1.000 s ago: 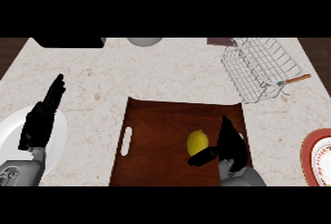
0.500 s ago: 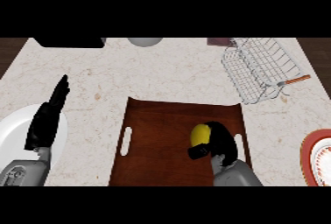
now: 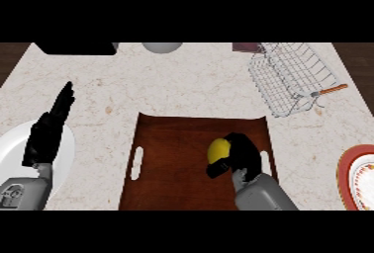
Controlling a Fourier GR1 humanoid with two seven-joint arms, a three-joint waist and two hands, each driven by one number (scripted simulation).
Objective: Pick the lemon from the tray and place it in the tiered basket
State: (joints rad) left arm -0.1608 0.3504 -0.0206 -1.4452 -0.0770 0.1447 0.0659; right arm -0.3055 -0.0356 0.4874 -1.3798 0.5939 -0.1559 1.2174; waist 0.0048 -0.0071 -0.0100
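A yellow lemon (image 3: pixel 217 150) lies on the brown wooden tray (image 3: pixel 175 148), right of the tray's middle. My right hand (image 3: pixel 239 154) is curled round the lemon from its right side, with the thumb under it, hiding part of the fruit. The wire tiered basket (image 3: pixel 292 76) stands at the back right of the counter, well away from the hand. At the left, my left hand (image 3: pixel 50 126) rests open with its fingers pointing up, over the edge of a white plate.
A white plate (image 3: pixel 67 153) sits at the left edge and a red-rimmed plate (image 3: pixel 352 175) at the right edge. A grey bowl (image 3: pixel 162 47) and a black appliance (image 3: pixel 76 48) stand along the back. An orange-handled tool (image 3: pixel 330 91) sticks out beside the basket.
My right hand has come down onto the lemon and curled its fingers round it. The left hand shifted slightly and stays open.
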